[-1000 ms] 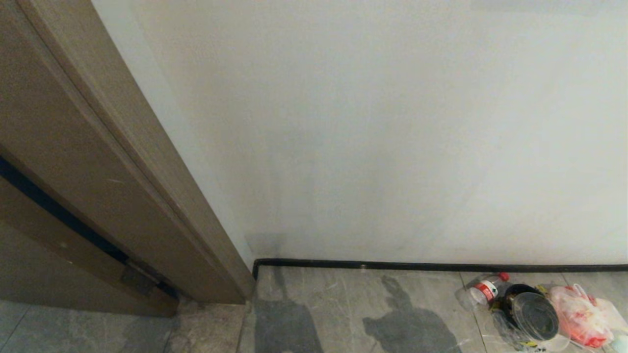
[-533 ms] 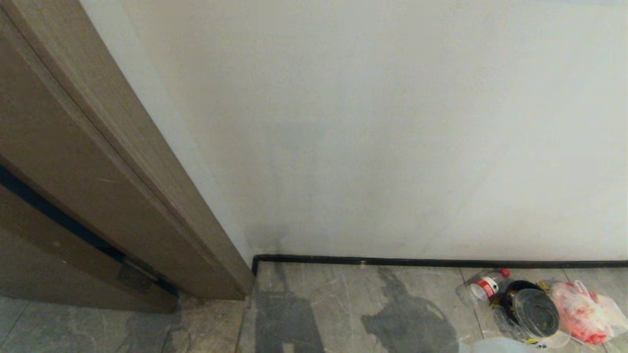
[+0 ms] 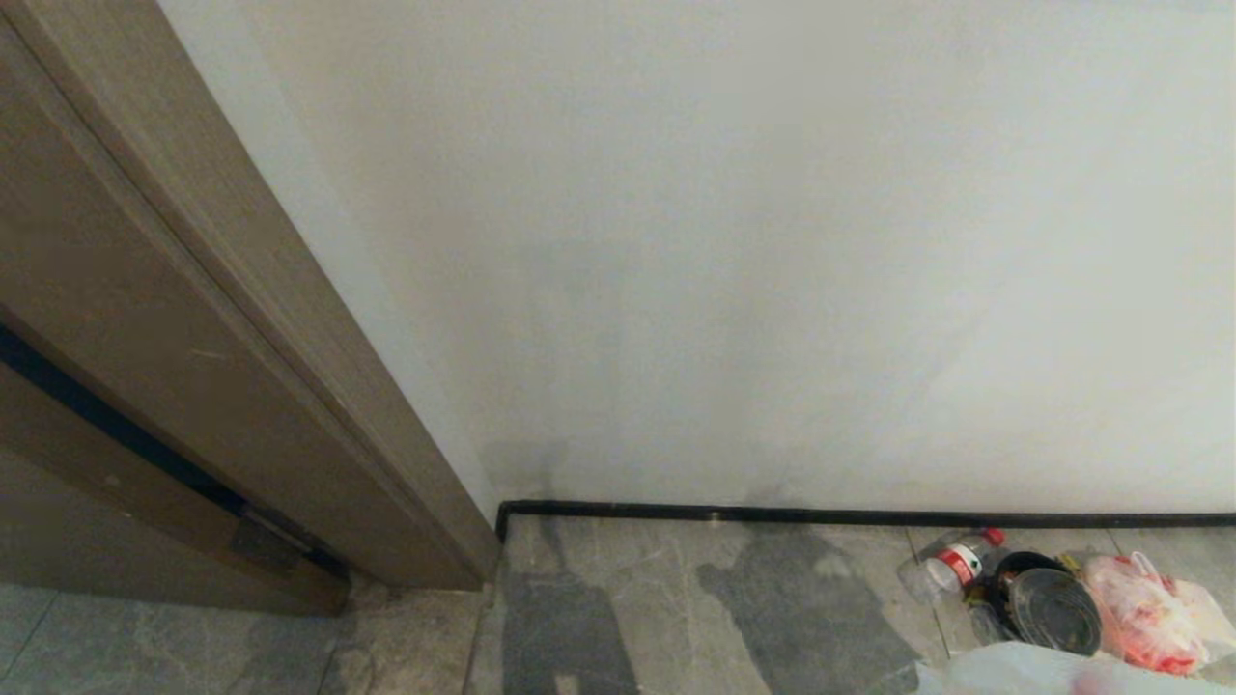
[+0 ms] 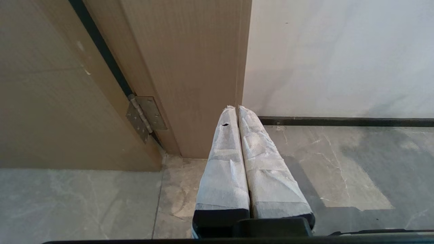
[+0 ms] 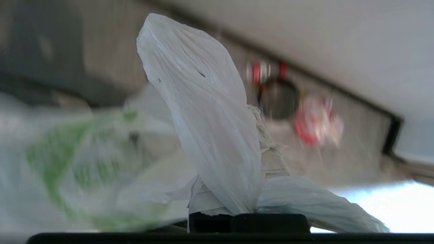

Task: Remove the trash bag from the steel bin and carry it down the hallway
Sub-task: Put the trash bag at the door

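Head view: a white wall fills most of the scene, with a black skirting running along its foot. To the left of the wall stands a brown door frame. The hallway floor below the skirting is grey marble-look tile. Just below the skirting, at the wall's right end, lies a small heap of litter: a clear bottle with a red cap and label, a dark round container touching it, and a pinkish plastic bag beside that. The trash bag, whitish and thin, shows at the lowest edge of the floor, in front of the litter and well away from the door frame. Neither arm appears here.

Left wrist view: the left end effector has its two padded fingers pressed together with nothing between them. It hangs above the floor tiles, pointing at the foot of the door frame, where a metal hinge sits near the floor. The skirting runs off from the frame.

Right wrist view: the right end effector is clamped on the trash bag; a twisted fold of the plastic rises between the wrapped fingers, and more of it trails out to either side. The bag's body, with green printing, is a blur beside the fold. Beyond the bag, the bottle, the dark container and the pinkish bag appear blurred against the skirting.
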Motion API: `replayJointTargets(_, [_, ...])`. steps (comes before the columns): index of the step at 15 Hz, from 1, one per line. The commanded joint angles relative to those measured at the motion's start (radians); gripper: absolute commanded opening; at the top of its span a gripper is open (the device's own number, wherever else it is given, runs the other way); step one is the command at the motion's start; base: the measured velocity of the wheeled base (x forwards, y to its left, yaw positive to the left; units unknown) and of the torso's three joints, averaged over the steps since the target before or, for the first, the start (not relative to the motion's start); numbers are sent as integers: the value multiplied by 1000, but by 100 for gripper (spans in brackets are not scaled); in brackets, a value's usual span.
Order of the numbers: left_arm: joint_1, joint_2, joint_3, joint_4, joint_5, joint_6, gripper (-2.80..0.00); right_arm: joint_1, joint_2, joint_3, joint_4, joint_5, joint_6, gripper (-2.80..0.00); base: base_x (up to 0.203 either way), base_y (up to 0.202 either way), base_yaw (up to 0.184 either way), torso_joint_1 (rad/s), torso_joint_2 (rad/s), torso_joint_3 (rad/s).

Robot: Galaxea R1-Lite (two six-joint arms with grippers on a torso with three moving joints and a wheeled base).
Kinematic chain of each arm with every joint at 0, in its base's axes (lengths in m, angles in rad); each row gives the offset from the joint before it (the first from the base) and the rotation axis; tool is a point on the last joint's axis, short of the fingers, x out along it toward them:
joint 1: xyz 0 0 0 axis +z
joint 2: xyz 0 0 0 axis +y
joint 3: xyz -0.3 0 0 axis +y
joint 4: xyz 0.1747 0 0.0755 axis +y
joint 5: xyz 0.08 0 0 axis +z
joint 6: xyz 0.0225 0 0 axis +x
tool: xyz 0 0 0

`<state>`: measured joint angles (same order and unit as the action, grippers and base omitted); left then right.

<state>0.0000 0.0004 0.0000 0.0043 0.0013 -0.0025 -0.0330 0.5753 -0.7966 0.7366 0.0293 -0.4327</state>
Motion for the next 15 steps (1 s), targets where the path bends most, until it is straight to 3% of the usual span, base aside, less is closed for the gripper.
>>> replayJointTargets(1, [0, 0, 0, 0, 0, -1, -280, 8, 274, -86, 24, -45, -34, -280, 0, 0, 0, 0, 0, 0])
replayJointTargets(4, [0, 0, 0, 0, 0, 1, -280, 66, 510, -167, -3, -178, -70, -280, 0, 0, 0, 0, 0, 0])
replayJointTargets(8, [0, 0, 0, 0, 0, -1, -280, 184, 716, -239, -96, -227, -80, -280, 0, 0, 0, 0, 0, 0])
replayJointTargets(9, [0, 0, 0, 0, 0, -1, -280, 218, 729, -243, -99, -232, -82, 0, 0, 0, 0, 0, 0, 0])
replayJointTargets(11, [0, 0, 0, 0, 0, -1, -280, 294, 794, -248, -96, -289, -76, 0, 0, 0, 0, 0, 0, 0])
replayJointTargets(13, [0, 0, 0, 0, 0, -1, -280, 408, 860, -270, -123, -342, -19, 0, 0, 0, 0, 0, 0, 0])
replayJointTargets(15, [0, 0, 0, 0, 0, 1, -280, 467, 934, -318, -166, -364, 19, 0, 0, 0, 0, 0, 0, 0])
